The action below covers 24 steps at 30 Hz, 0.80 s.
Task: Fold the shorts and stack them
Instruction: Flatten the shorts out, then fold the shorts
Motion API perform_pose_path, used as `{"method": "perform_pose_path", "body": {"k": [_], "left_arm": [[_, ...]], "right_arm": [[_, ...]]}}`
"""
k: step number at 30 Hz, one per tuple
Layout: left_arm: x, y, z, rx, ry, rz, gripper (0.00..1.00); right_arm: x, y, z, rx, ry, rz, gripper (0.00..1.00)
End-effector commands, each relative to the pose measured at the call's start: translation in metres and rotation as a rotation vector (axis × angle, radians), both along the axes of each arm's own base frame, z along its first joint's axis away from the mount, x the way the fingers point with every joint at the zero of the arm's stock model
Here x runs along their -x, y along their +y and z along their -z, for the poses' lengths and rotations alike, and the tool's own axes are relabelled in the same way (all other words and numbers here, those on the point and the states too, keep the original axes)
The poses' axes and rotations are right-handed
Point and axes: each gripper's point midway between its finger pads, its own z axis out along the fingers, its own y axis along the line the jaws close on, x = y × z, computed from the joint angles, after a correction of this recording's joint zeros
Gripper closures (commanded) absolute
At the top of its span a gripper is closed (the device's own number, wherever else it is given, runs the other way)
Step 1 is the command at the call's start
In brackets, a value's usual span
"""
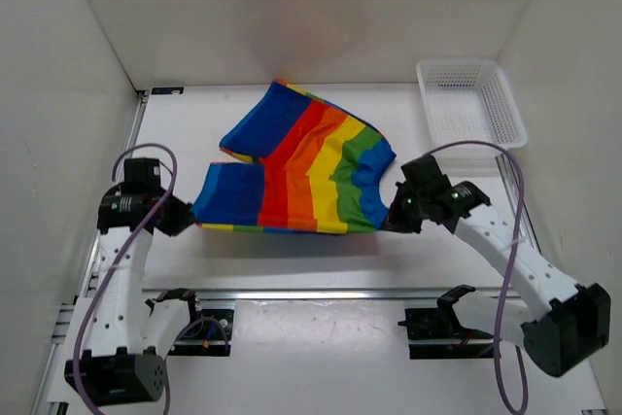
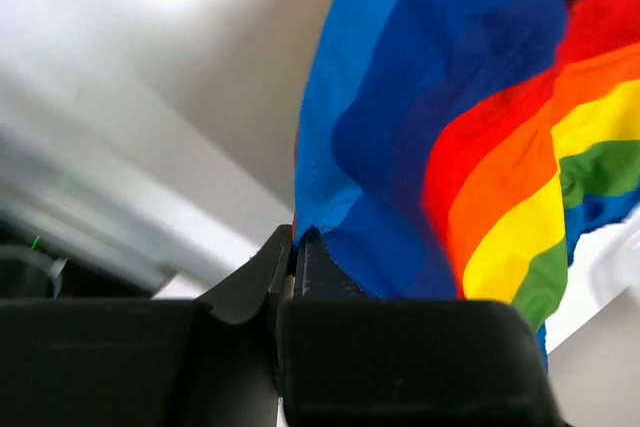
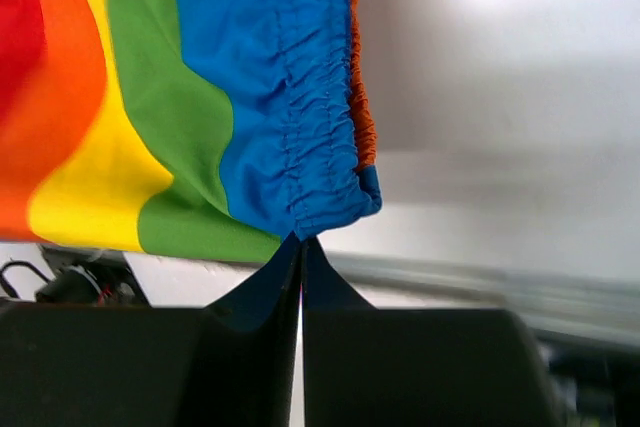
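Left gripper (image 1: 185,217) is pinched tight on the blue leg-hem corner of the shorts (image 1: 301,167); right gripper (image 1: 397,213) is clamped on the waistband corner. Near edge is held taut between them over the table (image 1: 292,274). Fabric looks thin, light, floppy and probably slick, so grip hems or elastic, not mid-panel. Basket (image 1: 471,99) is far right, apart.

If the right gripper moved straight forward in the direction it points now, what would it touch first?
The shorts: the right gripper is shut on their gathered blue edge, and the fabric spreads directly ahead.
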Motion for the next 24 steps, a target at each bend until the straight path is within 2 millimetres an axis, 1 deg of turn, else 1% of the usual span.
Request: {"method": "perform_pose_path", "body": {"k": [1,3,4,5,7,8,9,10,11,12,13,14,15,17,18,20,21,22,23,24], "left_arm": [[0.04,0.01,0.011,-0.05,0.038,-0.033,0.9],[0.048,0.011,0.005,-0.059,0.019,-0.038,0.9],[0.047,0.011,-0.009,-0.062,-0.019,-0.039,0.9],[0.047,0.013,-0.016,-0.077,-0.034,-0.036,0.9],[0.037,0.014,-0.032,-0.086,-0.058,-0.027,0.9],[0.025,0.014,-0.049,-0.087,-0.078,-0.01,0.9],[0.014,0.013,-0.059,-0.081,-0.099,-0.005,0.9],[0.004,0.014,-0.068,-0.089,-0.117,0.004,0.9],[-0.011,0.014,-0.089,-0.103,-0.173,0.024,0.9],[-0.033,0.016,-0.091,-0.102,-0.165,0.024,0.9],[-0.046,0.014,-0.099,-0.11,-0.184,0.044,0.9],[-0.061,0.014,-0.122,-0.122,-0.239,0.045,0.9],[-0.081,0.013,-0.115,-0.126,-0.194,0.057,0.9],[-0.108,0.008,-0.124,-0.135,-0.214,0.089,0.9],[-0.133,0.006,-0.132,-0.144,-0.228,0.108,0.9],[-0.156,-0.004,-0.139,-0.147,-0.244,0.141,0.9],[-0.168,-0.013,-0.159,-0.16,-0.296,0.168,0.9],[-0.183,-0.019,-0.145,-0.156,-0.249,0.186,0.9],[-0.188,-0.024,-0.144,-0.16,-0.243,0.207,0.9],[-0.193,-0.032,-0.14,-0.165,-0.222,0.224,0.9]], "right_arm": [[0.042,-0.04,0.013,0.105,0.095,0.091,1.0],[0.047,-0.049,0.008,0.118,0.079,0.122,1.0],[0.051,-0.054,-0.002,0.12,0.056,0.131,1.0],[0.048,-0.06,-0.006,0.139,0.032,0.162,1.0],[0.05,-0.07,-0.014,0.181,0.023,0.182,1.0],[0.045,-0.073,-0.027,0.185,-0.008,0.196,1.0],[0.042,-0.076,-0.028,0.21,-0.005,0.215,1.0],[0.039,-0.084,-0.031,0.251,-0.018,0.235,1.0],[0.034,-0.085,-0.035,0.263,-0.031,0.245,1.0],[0.026,-0.086,-0.041,0.275,-0.041,0.263,1.0],[0.021,-0.087,-0.043,0.294,-0.05,0.26,1.0],[0.014,-0.092,-0.045,0.32,-0.06,0.284,1.0],[0.005,-0.093,-0.043,0.343,-0.052,0.287,1.0],[-0.015,-0.089,-0.052,0.33,-0.093,0.304,1.0],[-0.024,-0.09,-0.049,0.346,-0.081,0.306,1.0],[-0.041,-0.088,-0.054,0.339,-0.103,0.317,1.0],[-0.052,-0.088,-0.05,0.343,-0.095,0.334,1.0],[-0.056,-0.084,-0.05,0.342,-0.096,0.307,1.0],[-0.061,-0.079,-0.052,0.327,-0.105,0.28,1.0],[-0.07,-0.059,-0.054,0.248,-0.126,0.214,1.0]]}}
